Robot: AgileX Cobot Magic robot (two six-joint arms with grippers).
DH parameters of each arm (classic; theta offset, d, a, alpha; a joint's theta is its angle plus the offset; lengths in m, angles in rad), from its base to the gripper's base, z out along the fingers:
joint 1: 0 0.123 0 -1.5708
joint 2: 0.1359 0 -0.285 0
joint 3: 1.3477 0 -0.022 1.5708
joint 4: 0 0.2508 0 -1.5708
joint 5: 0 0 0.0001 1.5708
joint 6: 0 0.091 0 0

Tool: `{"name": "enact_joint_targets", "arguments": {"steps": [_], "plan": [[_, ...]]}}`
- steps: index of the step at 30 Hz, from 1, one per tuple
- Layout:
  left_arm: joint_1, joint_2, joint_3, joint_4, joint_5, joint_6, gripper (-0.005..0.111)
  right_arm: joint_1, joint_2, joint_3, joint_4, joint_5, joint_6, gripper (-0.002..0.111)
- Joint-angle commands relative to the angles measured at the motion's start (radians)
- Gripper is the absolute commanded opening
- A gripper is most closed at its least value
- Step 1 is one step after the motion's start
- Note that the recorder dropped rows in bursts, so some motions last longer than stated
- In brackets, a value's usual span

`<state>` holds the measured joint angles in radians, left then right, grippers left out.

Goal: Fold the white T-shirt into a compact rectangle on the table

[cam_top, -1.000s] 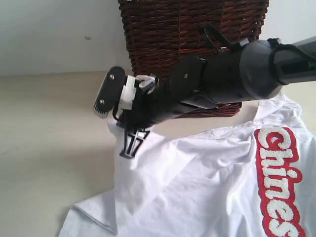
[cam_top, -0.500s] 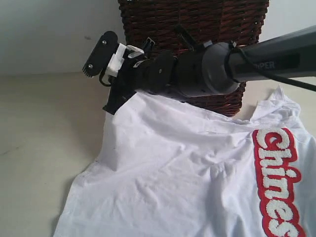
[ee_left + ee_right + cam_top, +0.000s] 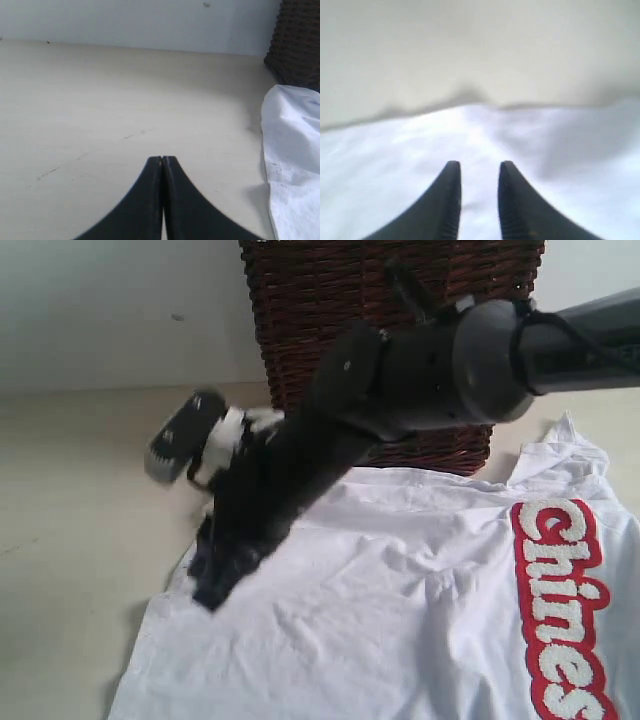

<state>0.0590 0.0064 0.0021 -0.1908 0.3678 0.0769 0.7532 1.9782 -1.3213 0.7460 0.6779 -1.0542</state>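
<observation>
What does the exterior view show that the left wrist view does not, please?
Only the exterior view shows the right arm reaching down across the white T-shirt, and the shirt's red-outlined lettering. Only the left wrist view shows the left hand, shut with its fingers pressed together and bare table beyond it. Both show the table, an edge of the shirt, the dark wicker basket and the pale wall.
</observation>
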Motion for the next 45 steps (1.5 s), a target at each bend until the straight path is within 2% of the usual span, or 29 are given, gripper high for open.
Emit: {"name": "enact_joint_targets", "arguments": {"steps": [1,6,11,16,21,23,25,28,32,35,37,40,45], "plan": [[-0.005,-0.006,-0.002,-0.005,-0.004,-0.003,0.000,0.077,0.037,0.072,-0.002,0.138,0.063,0.000],[-0.005,-0.006,-0.002,-0.005,-0.004,-0.003,0.000,0.126,0.093,0.074,-0.065,0.035,0.236,0.000],[-0.005,-0.006,-0.002,-0.005,-0.004,-0.003,0.000,0.155,0.121,0.074,-0.146,0.064,0.388,0.000],[-0.005,-0.006,-0.002,-0.005,-0.004,-0.003,0.000,0.194,0.131,0.074,-0.128,0.229,0.385,0.000],[-0.005,-0.006,-0.002,-0.005,-0.004,-0.003,0.000,0.256,0.131,0.074,-0.042,0.404,0.280,0.000],[-0.005,-0.006,-0.002,-0.005,-0.004,-0.003,0.000,0.274,0.120,0.072,-0.040,0.414,0.244,0.000],[-0.005,-0.006,-0.002,-0.005,-0.004,-0.003,0.000,0.279,0.088,0.067,-0.044,0.379,0.244,0.000],[-0.005,-0.006,-0.002,-0.005,-0.004,-0.003,0.000,0.275,0.030,0.067,-0.087,0.213,0.267,0.000],[-0.005,-0.006,-0.002,-0.005,-0.004,-0.003,0.000,0.268,0.052,0.067,-0.331,-0.017,0.489,0.000],[-0.005,-0.006,-0.002,-0.005,-0.004,-0.003,0.000,0.268,0.117,0.067,-0.543,-0.090,0.677,0.000],[-0.005,-0.006,-0.002,-0.005,-0.004,-0.003,0.000,0.268,0.160,0.067,-0.591,-0.090,0.756,0.000],[-0.005,-0.006,-0.002,-0.005,-0.004,-0.003,0.000,0.270,0.177,0.043,-0.643,-0.015,0.769,0.000],[-0.005,-0.006,-0.002,-0.005,-0.004,-0.003,0.000,0.270,0.155,0.006,-0.572,0.082,0.762,0.000]]}}
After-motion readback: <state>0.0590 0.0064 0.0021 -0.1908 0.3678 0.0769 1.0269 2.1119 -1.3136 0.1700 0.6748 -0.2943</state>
